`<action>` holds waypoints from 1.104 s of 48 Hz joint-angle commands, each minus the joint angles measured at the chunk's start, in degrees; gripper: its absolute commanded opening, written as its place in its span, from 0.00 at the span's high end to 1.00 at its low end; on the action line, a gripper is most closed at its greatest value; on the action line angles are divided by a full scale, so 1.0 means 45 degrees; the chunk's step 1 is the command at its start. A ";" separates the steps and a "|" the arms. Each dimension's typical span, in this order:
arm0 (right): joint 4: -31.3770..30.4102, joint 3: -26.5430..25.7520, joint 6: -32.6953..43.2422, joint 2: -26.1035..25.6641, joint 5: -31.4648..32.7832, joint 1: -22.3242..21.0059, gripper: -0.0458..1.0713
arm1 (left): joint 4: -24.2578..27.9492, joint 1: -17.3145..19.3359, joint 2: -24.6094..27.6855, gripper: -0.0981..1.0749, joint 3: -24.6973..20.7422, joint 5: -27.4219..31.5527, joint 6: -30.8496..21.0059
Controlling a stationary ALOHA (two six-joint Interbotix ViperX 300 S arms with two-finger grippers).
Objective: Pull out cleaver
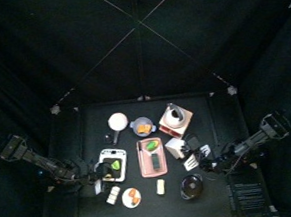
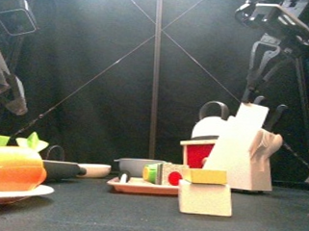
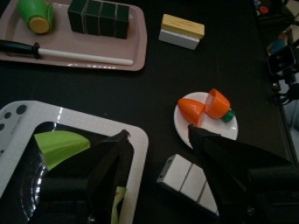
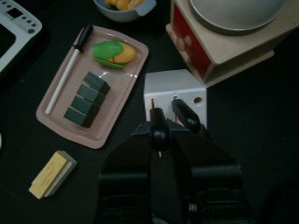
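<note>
While the left arm rests at the table's left side, its gripper [image 3: 158, 166] spread wide over a white tray [image 3: 24, 131], the right arm has reached the knife block [image 2: 252, 146] at the right of the table. Seen from the front, that pale wooden block stands beside a small red and white box, and dark handles stick up from it. From the right wrist, the right gripper [image 4: 170, 118] hovers above a white slotted block top [image 4: 176, 92], jaws closed about a black knife handle. A pink tray [image 4: 87, 83] with a knife and toy food lies nearby. Judging by this, the approach is done; next the jaws would need to keep hold of the cleaver's handle and lift straight up.
</note>
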 commanded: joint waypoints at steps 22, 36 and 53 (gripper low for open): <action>-0.0195 0.0254 -0.0039 -0.3535 0.0723 0.2168 0.56 | -0.0391 0.0254 -0.0020 0.13 0.0039 0.0039 -0.0020; -0.5996 0.1875 0.0234 -0.2559 -0.4609 0.1406 0.56 | 0.1680 0.0254 0.0078 0.13 -0.1172 0.0137 -0.0059; -0.6602 0.1250 0.0254 -0.0332 -0.4102 0.1172 0.56 | 0.1406 0.0137 0.1523 0.13 -0.1758 0.0117 -0.0117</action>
